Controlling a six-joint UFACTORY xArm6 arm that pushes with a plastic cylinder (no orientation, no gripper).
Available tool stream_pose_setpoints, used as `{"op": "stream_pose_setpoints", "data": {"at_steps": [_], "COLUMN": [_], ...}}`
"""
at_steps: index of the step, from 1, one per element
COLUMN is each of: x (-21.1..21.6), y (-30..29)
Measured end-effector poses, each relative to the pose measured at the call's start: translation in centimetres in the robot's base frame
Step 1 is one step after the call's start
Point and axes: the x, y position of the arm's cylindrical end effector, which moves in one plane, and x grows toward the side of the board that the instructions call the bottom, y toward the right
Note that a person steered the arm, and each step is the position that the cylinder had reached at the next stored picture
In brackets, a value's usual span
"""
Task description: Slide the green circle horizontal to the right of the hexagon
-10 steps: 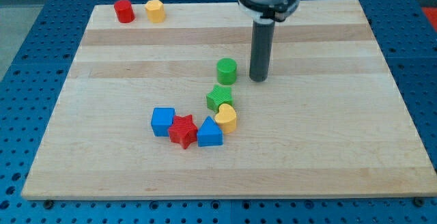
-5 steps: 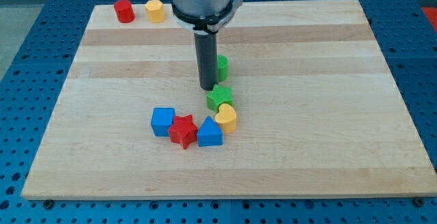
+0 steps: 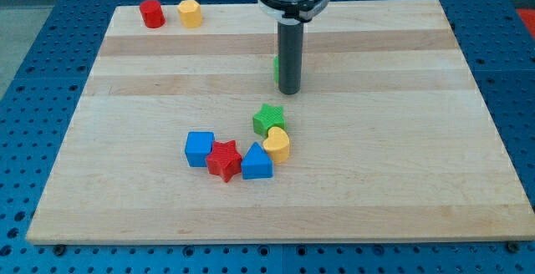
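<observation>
A pale wooden desk [image 3: 401,174] fills the view, ringed by a blue pegboard [image 3: 33,73]. The arm's dark rod stands upright near the middle, my tip [image 3: 289,93] on the wood; it carries no claw, so there is nothing to open or close. The green circle [image 3: 276,68] shows only as a sliver at the rod's left edge, touching or just behind it. Below sits a cluster: blue square [image 3: 199,149], blue triangle [image 3: 257,163], red star [image 3: 224,159], green star [image 3: 268,119], yellow heart [image 3: 277,144]. At the view's top left stand a red cylinder [image 3: 151,13] and the yellow hexagon [image 3: 191,12], well apart from the tip.
</observation>
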Motion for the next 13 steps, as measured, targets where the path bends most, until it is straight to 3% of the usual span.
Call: {"op": "stream_pose_setpoints", "data": {"at_steps": [6, 13], "x": [-8.7, -10.7], "y": [0.4, -5.9]}}
